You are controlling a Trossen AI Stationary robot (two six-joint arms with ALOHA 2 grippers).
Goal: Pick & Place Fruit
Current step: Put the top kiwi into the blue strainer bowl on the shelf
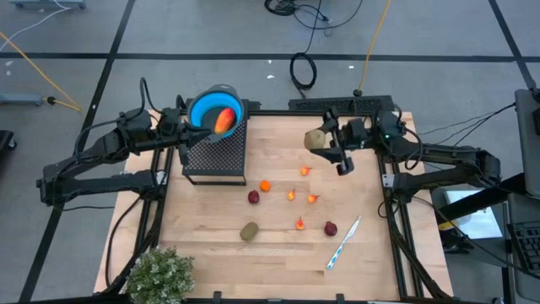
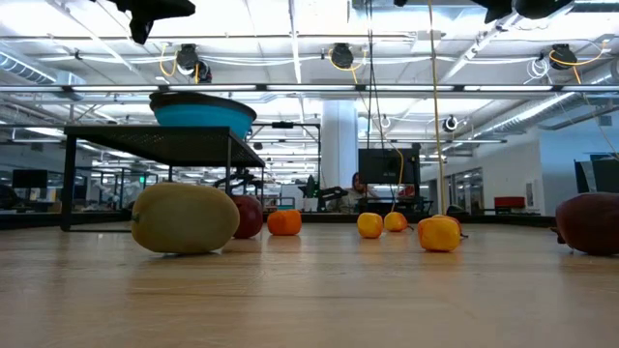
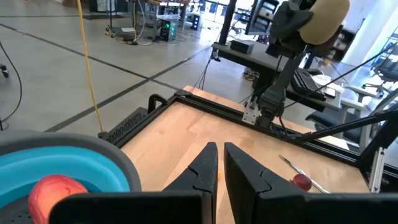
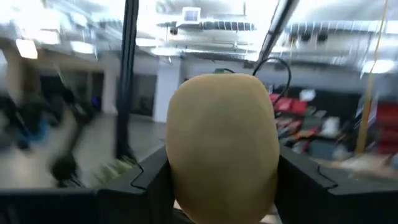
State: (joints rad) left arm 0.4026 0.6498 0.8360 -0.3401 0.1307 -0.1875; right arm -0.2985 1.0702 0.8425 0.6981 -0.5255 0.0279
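Brown-green oval fruit (image 4: 222, 149) clamped in right tool (image 1: 327, 143), held aloft; left tool (image 3: 221, 163) shut, empty, beside blue bowl (image 1: 205, 108).

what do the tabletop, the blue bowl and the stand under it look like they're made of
Tabletop: pale wood, apparently jointed strips; matte finish with visible grain lines.
Blue bowl: probably plastic; smooth, evenly coloured, with a grey outer rim and a red-orange fruit inside.
Stand: likely black metal; its top looks perforated or meshed from above, and the low view shows thin straight legs.
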